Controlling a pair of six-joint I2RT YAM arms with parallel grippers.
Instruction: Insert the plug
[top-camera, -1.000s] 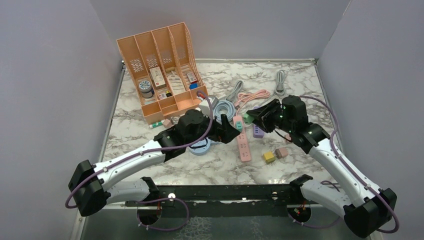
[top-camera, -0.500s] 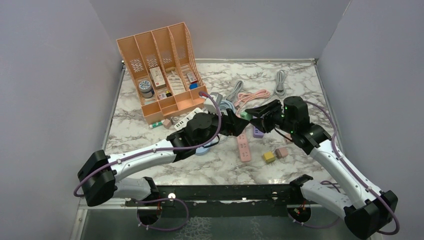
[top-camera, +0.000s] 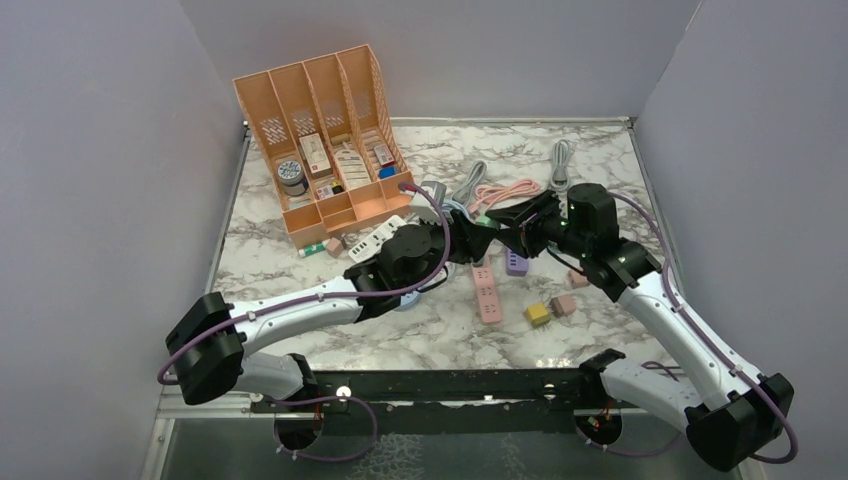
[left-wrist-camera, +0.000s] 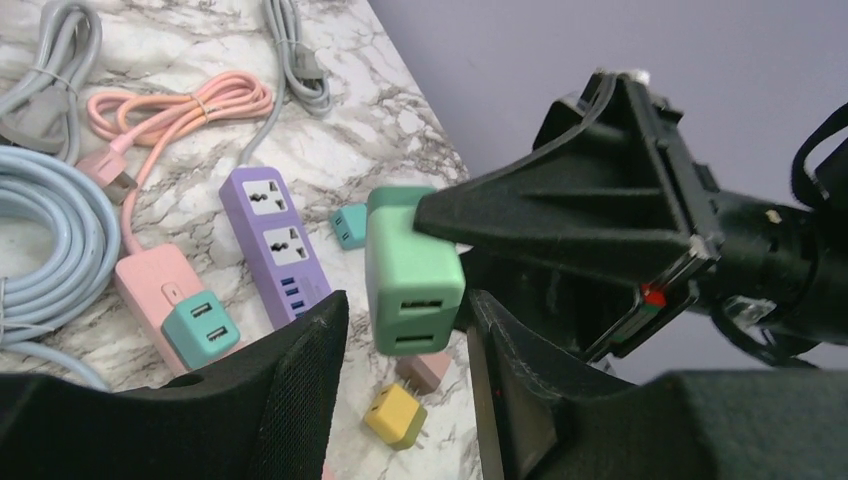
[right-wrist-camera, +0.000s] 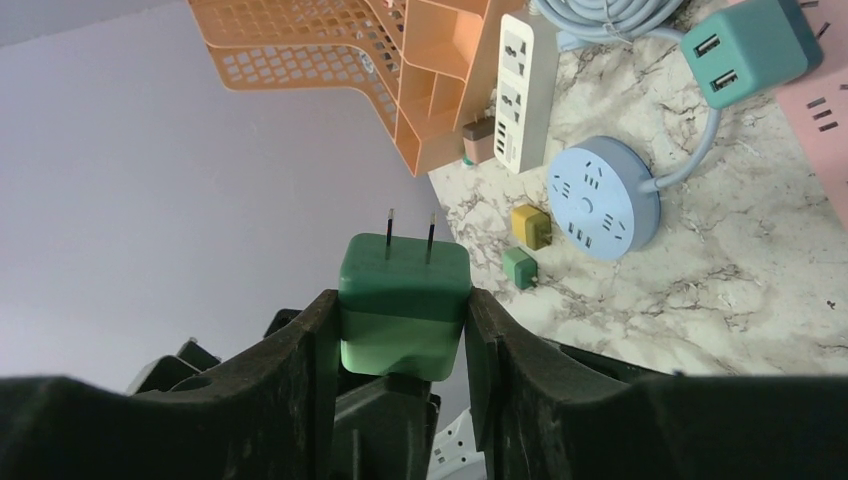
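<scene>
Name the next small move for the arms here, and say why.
Probably close the left pincer fully on the green plug before the right pincer lets go. The plug is held in mid-air, clamped in the right pincer, and sits between the left fingers. A sliver of gap seems to show beside one of them, so that hold looks unsure.

Look back-left of the left gripper (top-camera: 478, 238): orange organizer (top-camera: 262, 100), upright, slots stuffed with small boxes (top-camera: 315, 150). Just beyond the right gripper (top-camera: 497, 222), pink cable (top-camera: 505, 192) coiled between a grey cable (top-camera: 468, 182) and a second grey cable (top-camera: 560, 163). Nearer than that gripper, to its right: yellow cube (top-camera: 539, 314) just beside pink cube (top-camera: 563, 305), both on the marble table (top-camera: 430, 335).
</scene>
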